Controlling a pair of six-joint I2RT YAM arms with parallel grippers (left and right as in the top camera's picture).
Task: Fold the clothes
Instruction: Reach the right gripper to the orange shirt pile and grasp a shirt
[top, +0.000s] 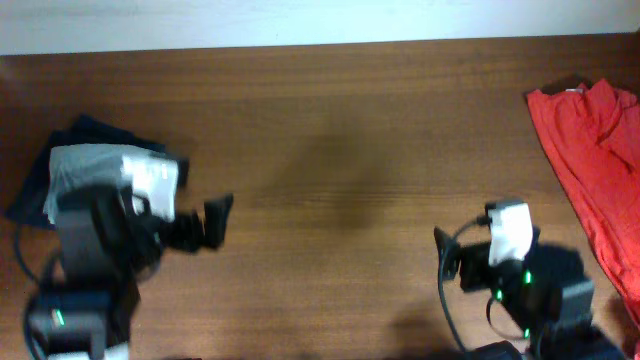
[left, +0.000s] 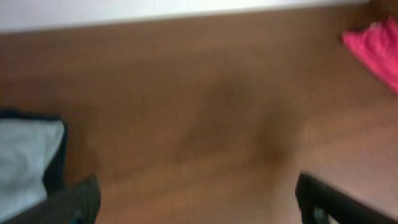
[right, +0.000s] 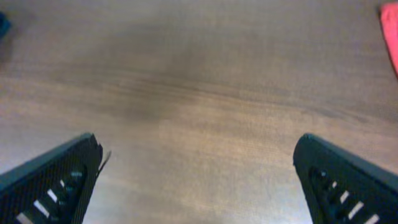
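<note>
Wooden table (top: 330, 120) | left claw (left: 196, 186), right claw (right: 196, 142) spread | red shirt (top: 600, 170), seemingly crumpled, fullest overhead

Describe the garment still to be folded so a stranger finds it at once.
Go to the right edge of the brown wooden table. The orange-red cloth lies crumpled there. Only it is bright: the navy garment and pale grey garment lie at the left.

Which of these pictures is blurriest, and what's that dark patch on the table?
Left wrist view is blurriest: the red shirt is a smear. Overhead view shows a soft shadow on the wooden table. Right wrist view keeps wood grain clear.
</note>
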